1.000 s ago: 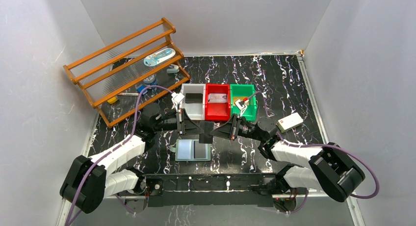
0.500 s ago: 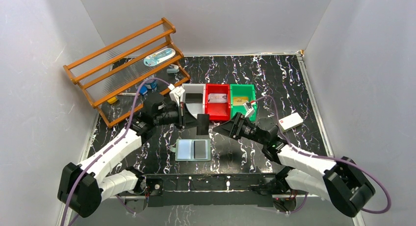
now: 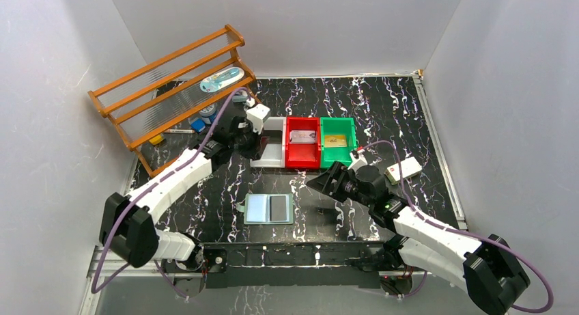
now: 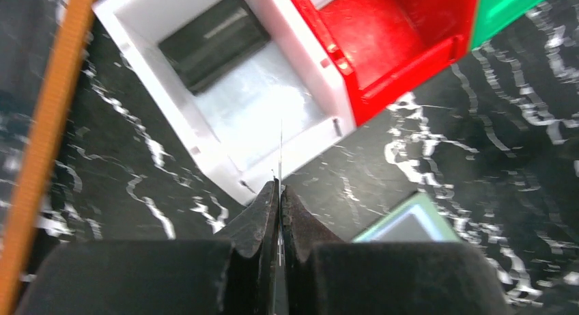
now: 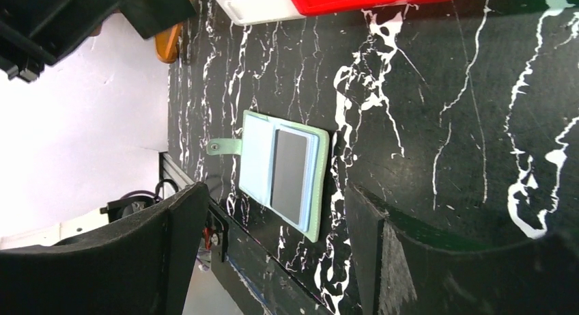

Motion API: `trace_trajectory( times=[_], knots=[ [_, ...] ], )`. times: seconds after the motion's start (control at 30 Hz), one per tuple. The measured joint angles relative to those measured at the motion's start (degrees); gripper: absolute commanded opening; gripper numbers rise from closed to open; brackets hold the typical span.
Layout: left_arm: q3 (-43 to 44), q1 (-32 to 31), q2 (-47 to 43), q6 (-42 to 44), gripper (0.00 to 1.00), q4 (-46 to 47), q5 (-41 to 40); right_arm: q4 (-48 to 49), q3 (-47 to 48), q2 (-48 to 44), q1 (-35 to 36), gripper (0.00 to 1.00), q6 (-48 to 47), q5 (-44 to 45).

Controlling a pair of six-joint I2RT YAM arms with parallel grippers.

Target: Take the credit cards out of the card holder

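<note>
Pinching what may be a card (image 4: 280, 145) over white bin (image 4: 266, 103), left jaws, right jaws spread near card holder (image 5: 256, 161)

The credit card (image 4: 280, 151) in the left gripper (image 4: 279, 187) showed only edge-on; that gripper hid most of the card holder (image 4: 407, 227) only in the left wrist view.

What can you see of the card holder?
The card holder lies spread open, flat on the black marbled table, near its front edge. It has a pale grey-green cover with glossy clear pockets inside. The left half looks pale blue; a dark card shows in the right half. A small tab with a snap sticks out of its left side. Only the table touches it.
</note>
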Motion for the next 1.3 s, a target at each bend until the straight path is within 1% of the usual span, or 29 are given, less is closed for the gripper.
trace_trajectory(
  times=[0.13, 0.37, 0.53, 0.7, 1.0, 1.27, 1.3],
  knots=[
    [3.0, -0.5, 4.7, 9.5, 0.00, 0.8, -4.1, -1.7, 0.1, 0.0, 0.0, 0.82, -0.5, 0.6],
    [6.9, -0.7, 12.3, 20.8, 0.00, 4.1, -7.0, -3.3, 3.0, -0.2, 0.0, 0.82, -1.1, 1.1],
    [7.8, -1.3, 16.6, 28.0, 0.00, 7.4, -9.0, -4.4, 3.0, -0.7, 0.0, 0.82, -1.1, 1.5],
    [7.8, -1.7, 20.9, 33.3, 0.00, 11.8, -11.3, -6.2, 3.0, -1.5, -0.1, 0.82, -1.0, 2.1],
    [7.8, -2.1, 27.3, 40.1, 0.00, 19.7, -15.6, -8.2, 3.0, -3.5, -0.3, 0.82, -0.6, 3.1],
    [7.8, -2.4, 32.7, 44.0, 0.00, 25.0, -18.8, -9.8, 3.0, -4.5, -0.3, 0.83, 0.4, 3.5],
    [7.8, -2.5, 33.1, 44.3, 0.02, 25.5, -18.9, -9.8, 3.0, -4.7, -0.3, 0.83, 0.5, 3.6]
  ],
)
